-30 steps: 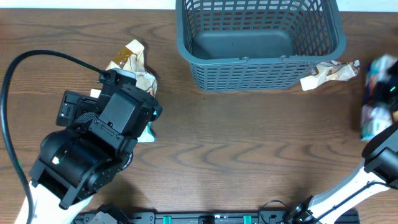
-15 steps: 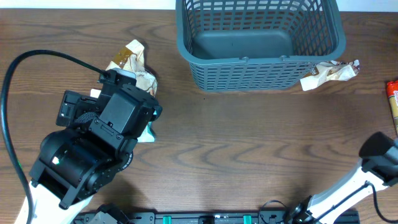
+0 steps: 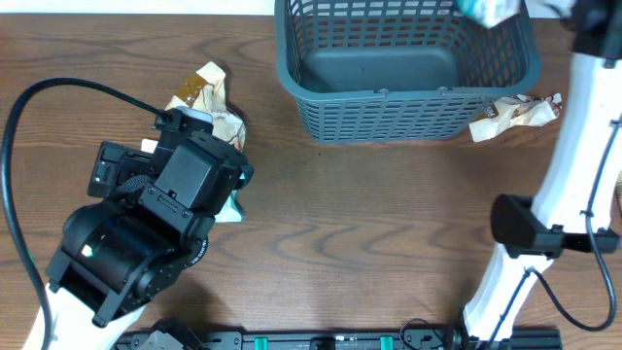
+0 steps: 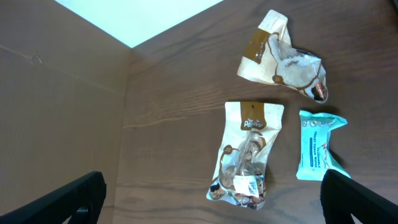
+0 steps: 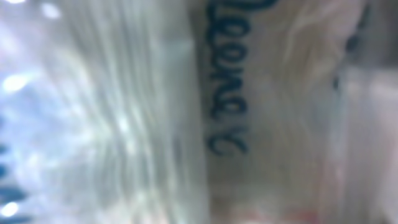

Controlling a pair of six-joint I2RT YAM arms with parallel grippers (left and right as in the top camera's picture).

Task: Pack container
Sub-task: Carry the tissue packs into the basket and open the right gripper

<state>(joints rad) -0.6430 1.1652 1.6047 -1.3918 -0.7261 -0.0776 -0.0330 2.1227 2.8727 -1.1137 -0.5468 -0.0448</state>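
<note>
Grey-blue basket (image 3: 408, 112); right fingers (image 3: 544, 6) grip a pale packet (image 3: 483, 10) above its 1 o'clock corner; left fingers (image 4: 81, 199) wide open.

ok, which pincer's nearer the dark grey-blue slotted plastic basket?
Right. Right pincer holds a pale packet over the basket's far right corner; left pincer is open above tan snack packets to its left.

The overhead camera hung above the table (image 3: 389, 224) and looked straight down, far enough off to take in the container (image 3: 389, 122) at the top edge and the left arm (image 3: 146, 233) at lower left. The left wrist camera also faced down from well up, past its own fingertips (image 4: 84, 196). It shared the crumpled tan packet (image 4: 283, 59) and teal packet (image 4: 317, 146) with the overhead view. The right wrist camera sat hard against a blurred wrapper (image 5: 261, 93), which filled its view.
</note>
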